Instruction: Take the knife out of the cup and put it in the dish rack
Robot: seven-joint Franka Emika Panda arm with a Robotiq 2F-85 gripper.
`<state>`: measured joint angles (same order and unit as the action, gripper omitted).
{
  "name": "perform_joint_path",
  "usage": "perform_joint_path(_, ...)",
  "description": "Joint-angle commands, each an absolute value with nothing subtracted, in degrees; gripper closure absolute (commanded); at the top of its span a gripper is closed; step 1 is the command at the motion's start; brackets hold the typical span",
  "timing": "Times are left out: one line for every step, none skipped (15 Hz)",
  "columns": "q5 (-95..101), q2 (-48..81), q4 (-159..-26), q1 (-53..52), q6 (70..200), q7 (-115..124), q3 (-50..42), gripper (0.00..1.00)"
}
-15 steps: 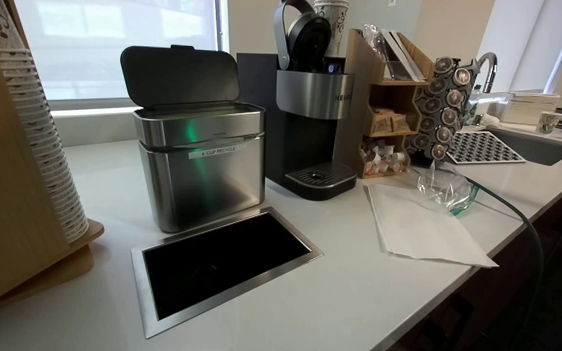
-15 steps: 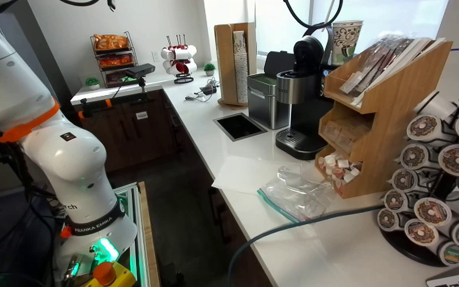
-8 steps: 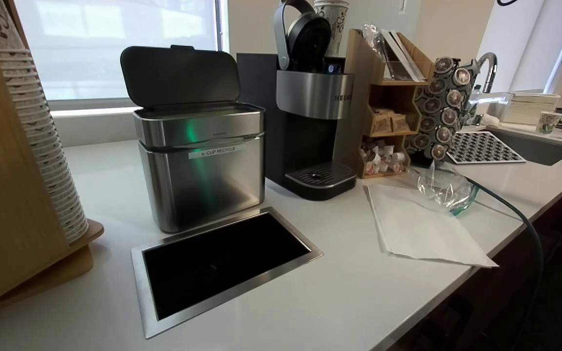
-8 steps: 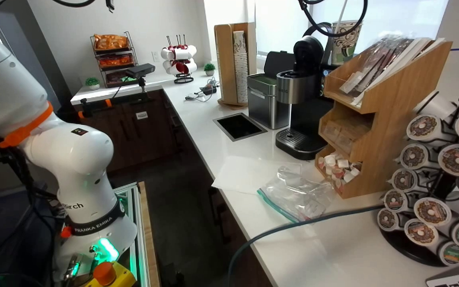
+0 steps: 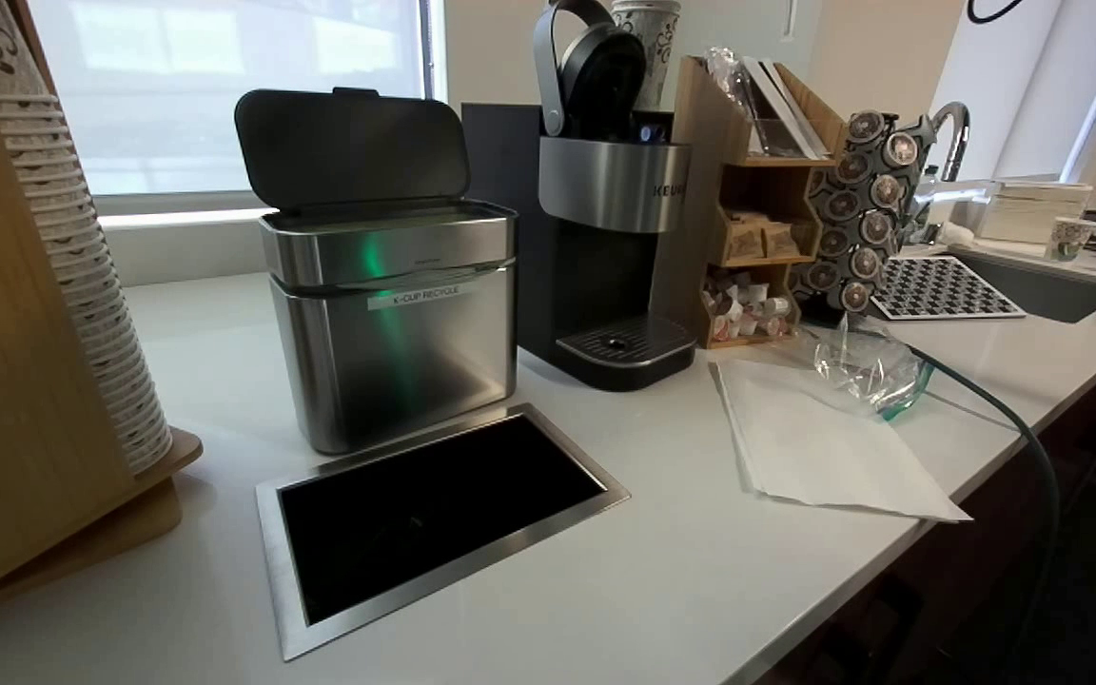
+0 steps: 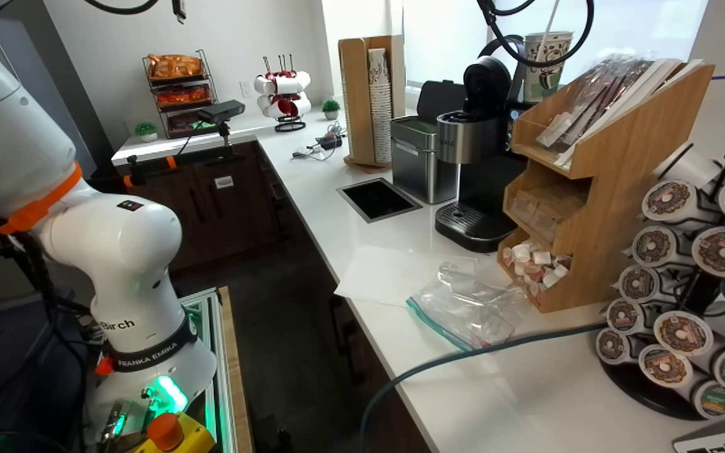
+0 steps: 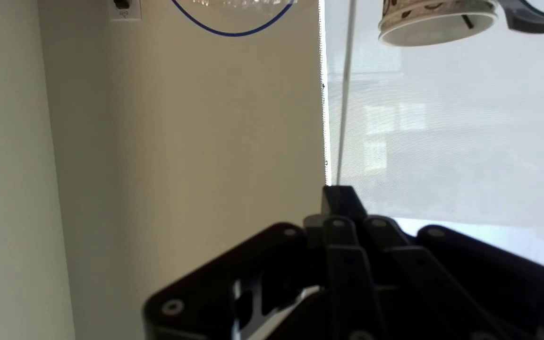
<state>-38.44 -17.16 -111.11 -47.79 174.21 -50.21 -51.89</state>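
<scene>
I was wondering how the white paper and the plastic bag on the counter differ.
Clarity: the white paper is opaque, while the plastic bag is see-through.
Pose: the paper lies mostly flat; the bag is crumpled.
Colour: the paper is plain white, whereas the bag has a teal edge.
Both lie on the counter, overlapping in part.

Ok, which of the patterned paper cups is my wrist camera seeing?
The cup on top of the coffee maker, beside its grey handle. The others sit elsewhere: the stacked cups in the wooden dispenser, the lone cup by the sink.
</scene>
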Motion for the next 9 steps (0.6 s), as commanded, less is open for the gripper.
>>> perform_joint_path(-38.44, -17.16, -111.10, -47.78, 174.21, -50.21, -51.89, 0.99)
perform_joint_path(-38.43, -17.15, -111.09, -47.78, 174.21, -50.21, -51.88, 1.00)
perform_joint_path(-39.01, -16.25, -110.65, -47.81, 173.64, -49.43, -52.63, 1.00)
perform_joint_path(-39.73, -15.86, -110.19, -48.64, 173.62, -49.65, -53.90, 1.00)
perform_joint_path(-40.09, -15.89, -109.97, -49.28, 173.38, -49.90, -54.78, 1.00)
perform_joint_path(-40.51, -15.52, -109.63, -49.81, 173.64, -49.94, -55.77, 1.00)
perform_joint_path(-40.96, -15.75, -109.43, -50.76, 173.57, -50.34, -56.85, 1.00)
perform_joint_path(-41.44, -15.85, -109.18, -51.89, 173.82, -50.85, -58.15, 1.00)
perform_joint_path(-41.88, -15.97, -108.94, -53.01, 174.12, -51.10, -59.27, 1.00)
